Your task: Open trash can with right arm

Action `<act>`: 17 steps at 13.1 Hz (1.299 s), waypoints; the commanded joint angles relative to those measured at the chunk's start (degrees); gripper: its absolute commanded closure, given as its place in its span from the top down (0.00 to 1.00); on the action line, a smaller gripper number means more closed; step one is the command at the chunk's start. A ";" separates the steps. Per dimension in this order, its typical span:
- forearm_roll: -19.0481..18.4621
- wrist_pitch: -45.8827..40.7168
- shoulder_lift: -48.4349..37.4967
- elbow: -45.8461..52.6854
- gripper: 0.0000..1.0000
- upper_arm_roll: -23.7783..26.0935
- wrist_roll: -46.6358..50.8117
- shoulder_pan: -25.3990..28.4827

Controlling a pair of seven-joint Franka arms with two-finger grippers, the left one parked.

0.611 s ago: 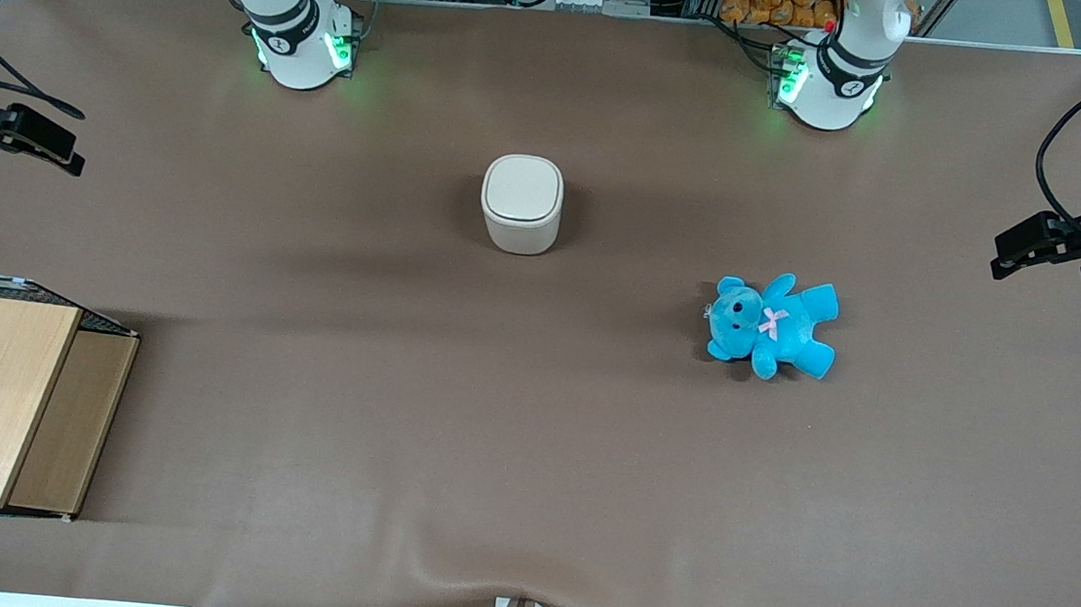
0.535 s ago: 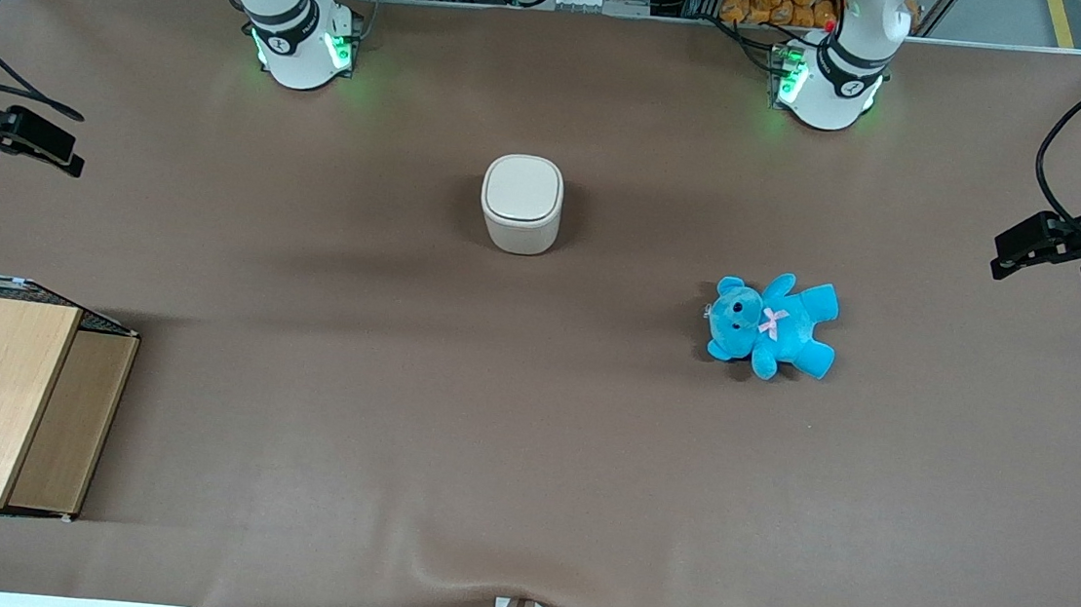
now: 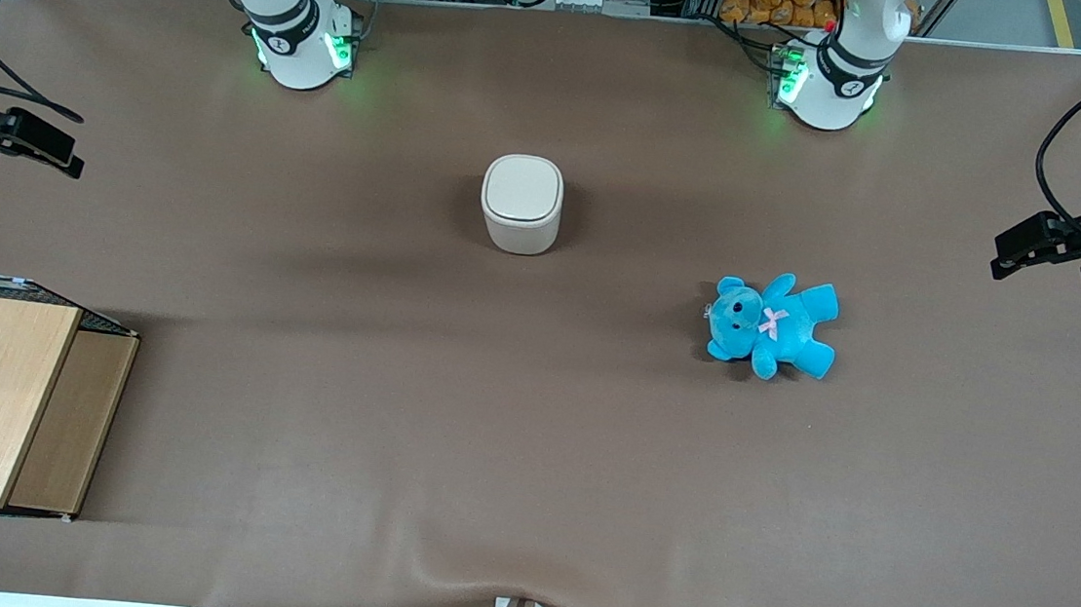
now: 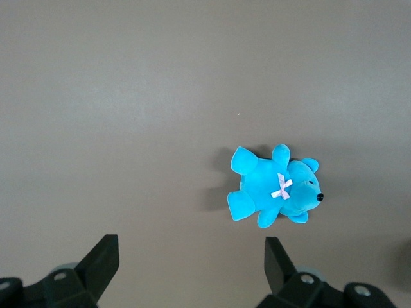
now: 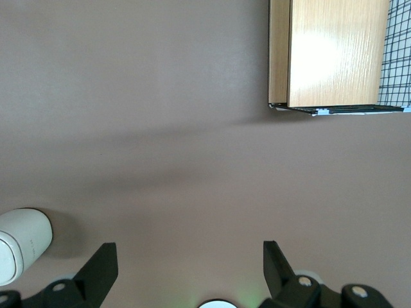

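The trash can is a small cream-white bin standing near the table's middle, with its flat lid down and shut. It also shows in the right wrist view as the trash can, seen from the side. The right arm rises from its green-lit base. Its black gripper hangs high over the working arm's end of the table, well apart from the trash can. In the wrist view the gripper is open, its fingers spread wide with only bare table between them.
A blue teddy lies on the brown table cover, nearer the front camera than the trash can and toward the parked arm's end. A wooden box with a wire grid side sits at the working arm's end, also seen as the wooden box.
The gripper has stayed still at the working arm's end. The trash can, teddy and box have not moved.
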 commanded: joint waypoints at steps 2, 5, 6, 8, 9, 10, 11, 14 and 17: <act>0.15 -1.10 0.17 0.28 1.00 0.72 0.18 0.13; 0.24 -1.46 0.26 0.37 1.00 1.77 0.70 1.62; 0.24 -1.28 0.34 0.37 1.00 4.04 2.36 1.45; 1.20 -1.02 1.31 0.45 1.00 6.86 6.23 1.36; 5.12 -1.02 1.92 0.54 1.00 7.05 7.55 1.27; 7.77 -1.02 2.53 0.46 1.00 7.14 9.91 1.36; 8.84 -0.93 3.32 0.54 1.00 7.49 12.28 1.80; 8.94 1.17 3.95 0.54 0.89 13.71 20.28 2.41; 8.50 3.46 4.91 0.28 0.61 18.29 23.37 2.77</act>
